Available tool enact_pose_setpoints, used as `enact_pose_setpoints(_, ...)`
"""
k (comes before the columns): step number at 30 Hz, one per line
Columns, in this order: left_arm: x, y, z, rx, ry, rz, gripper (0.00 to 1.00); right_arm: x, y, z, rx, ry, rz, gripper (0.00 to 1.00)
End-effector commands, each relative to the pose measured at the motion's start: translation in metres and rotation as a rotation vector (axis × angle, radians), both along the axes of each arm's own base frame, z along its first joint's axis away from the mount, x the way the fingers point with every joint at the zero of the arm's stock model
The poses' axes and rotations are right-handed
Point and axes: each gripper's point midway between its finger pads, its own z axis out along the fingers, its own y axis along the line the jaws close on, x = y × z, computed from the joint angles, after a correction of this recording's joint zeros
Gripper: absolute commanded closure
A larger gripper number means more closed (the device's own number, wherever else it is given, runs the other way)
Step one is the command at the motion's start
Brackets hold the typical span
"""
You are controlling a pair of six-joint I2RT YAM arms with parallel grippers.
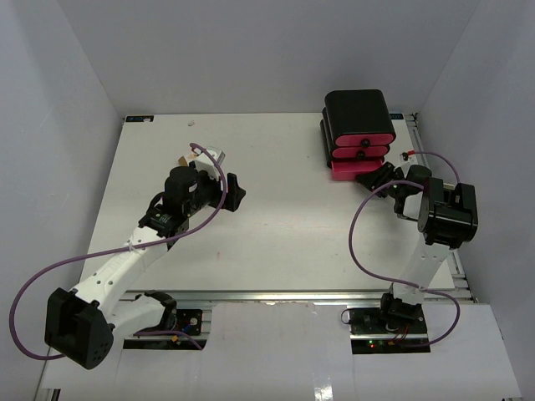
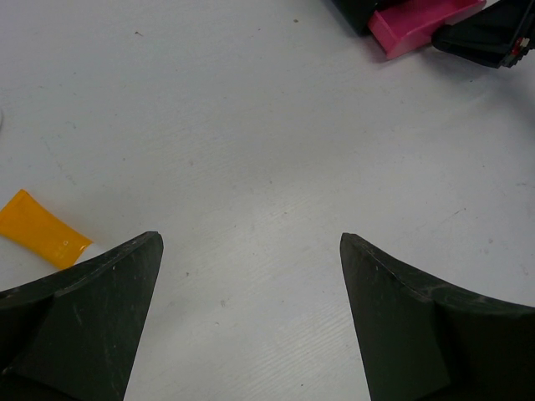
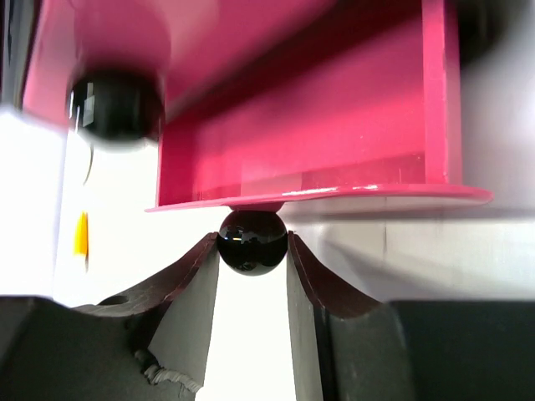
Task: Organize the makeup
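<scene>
right wrist: right gripper [image 3: 253, 244] pinches the knob [image 3: 252, 247] of the drawer [image 3: 334, 142] — left gripper [image 2: 251, 251] gapes wide, holding nothing, orange tube [image 2: 42, 230] beside it.

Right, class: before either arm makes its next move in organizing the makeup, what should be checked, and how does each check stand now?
1. Right gripper shut on the drawer knob: ok.
2. Pink drawer pulled out of the black box: ok.
3. Room in the drawer: ok, the part in view holds nothing.
4. Left gripper open and holding nothing: ok.
5. Orange tube lined up under the left gripper: not ok; it lies off to one side on the table.
</scene>
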Motion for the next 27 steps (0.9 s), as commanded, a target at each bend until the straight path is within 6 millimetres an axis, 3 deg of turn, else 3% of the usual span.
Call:
enact_pose_setpoints(1, -0.001, 0.001, 0.01, -0.018, -0.031, -0.006, 0.02, -0.037, -0.002, 0.01, -0.027, -0.017, 0.064, 0.74)
enact_pose_setpoints(5, -0.001, 0.001, 0.01, -0.017, -0.03, -0.004, 0.02, -0.058, 0.0, 0.007, -0.028, -0.006, 0.091, 0.65)
enact_pose_setpoints(10, 0.0, 0.004, 0.005, -0.004, -0.023, 0.007, 0.02, -0.068, 0.002, 0.004, -0.027, 0.001, 0.096, 0.55)
enact_pose_setpoints(12, 0.002, 0.005, 0.002, 0.0, -0.019, 0.014, 0.02, -0.069, 0.004, 0.008, -0.026, -0.017, 0.131, 0.27)
enact_pose_setpoints(14, 0.003, 0.006, 0.0, 0.003, -0.016, 0.02, 0.02, -0.07, 0.005, 0.013, -0.02, -0.017, 0.155, 0.1)
enact_pose_setpoints(21, 0.005, 0.005, -0.01, 0.002, 0.027, 0.02, 0.02, -0.093, 0.002, 0.037, -0.09, -0.055, 0.224, 0.1)
enact_pose_setpoints(27, 0.01, 0.006, -0.022, -0.023, 0.102, 0.043, 0.02, -0.125, 0.01, 0.084, -0.263, -0.196, 0.377, 0.1)
